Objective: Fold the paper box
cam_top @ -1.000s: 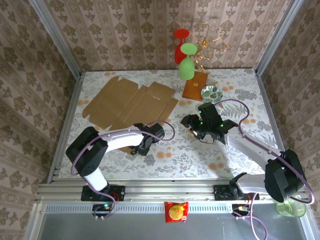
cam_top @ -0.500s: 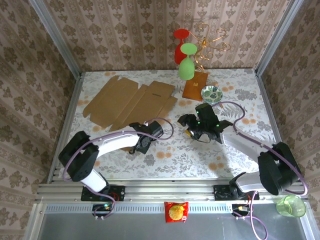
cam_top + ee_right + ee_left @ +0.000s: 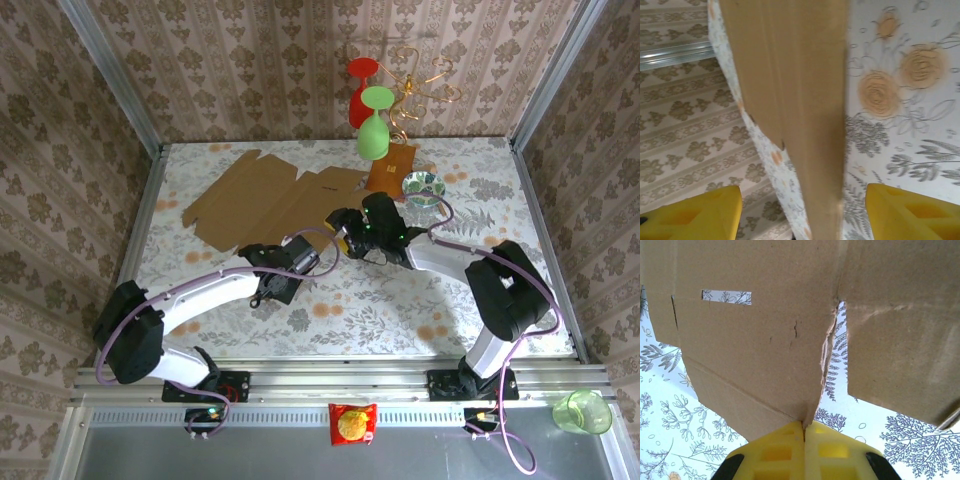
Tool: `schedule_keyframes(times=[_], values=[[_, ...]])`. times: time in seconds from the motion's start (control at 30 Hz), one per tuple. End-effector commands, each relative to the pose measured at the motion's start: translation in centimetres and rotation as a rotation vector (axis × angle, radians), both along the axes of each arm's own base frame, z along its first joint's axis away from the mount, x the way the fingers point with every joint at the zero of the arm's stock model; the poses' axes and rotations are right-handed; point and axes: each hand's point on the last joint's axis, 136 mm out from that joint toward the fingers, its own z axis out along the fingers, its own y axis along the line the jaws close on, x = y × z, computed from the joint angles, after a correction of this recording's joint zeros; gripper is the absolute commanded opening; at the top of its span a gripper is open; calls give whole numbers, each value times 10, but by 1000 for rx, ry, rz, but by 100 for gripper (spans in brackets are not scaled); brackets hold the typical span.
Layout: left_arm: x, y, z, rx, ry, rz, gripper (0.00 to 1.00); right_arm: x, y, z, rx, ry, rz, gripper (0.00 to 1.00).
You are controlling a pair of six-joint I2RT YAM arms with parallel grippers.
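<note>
The paper box [image 3: 270,195] is a flat brown cardboard sheet with flaps, lying at the back left of the table. My left gripper [image 3: 268,262] is at its near edge. In the left wrist view its yellow fingers [image 3: 775,452] are pressed together, and the gripper [image 3: 804,424] is shut on a corner of the cardboard [image 3: 755,345] beside a torn crease. My right gripper [image 3: 345,232] is at the sheet's right edge. In the right wrist view it [image 3: 802,212] stands open, with a cardboard flap [image 3: 800,100] between its spread fingers and touching neither.
A wire rack with a red and a green glass [image 3: 373,125] stands at the back on an orange-brown base [image 3: 390,172]. A small patterned bowl [image 3: 422,187] lies beside it, close to my right arm. A green cup [image 3: 581,411] and a snack packet [image 3: 352,422] sit off the table's near edge.
My left gripper shut on the box's near corner and the sheet slid and turned towards the right. My right gripper moved left to the sheet's right edge and opened slightly wider.
</note>
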Motion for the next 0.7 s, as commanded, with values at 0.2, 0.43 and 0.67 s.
schedule_keyframes(times=[0.2, 0.43, 0.67], values=[[0, -1, 16, -32, -4, -6, 0, 10, 12, -20, 42, 27, -30, 54], [2, 1, 20, -47, -5, 7, 0, 18, 13, -18, 29, 4, -39, 30], [11, 8, 63, -116, -74, 81, 27, 26, 8, 15, 42, -102, -85, 0]])
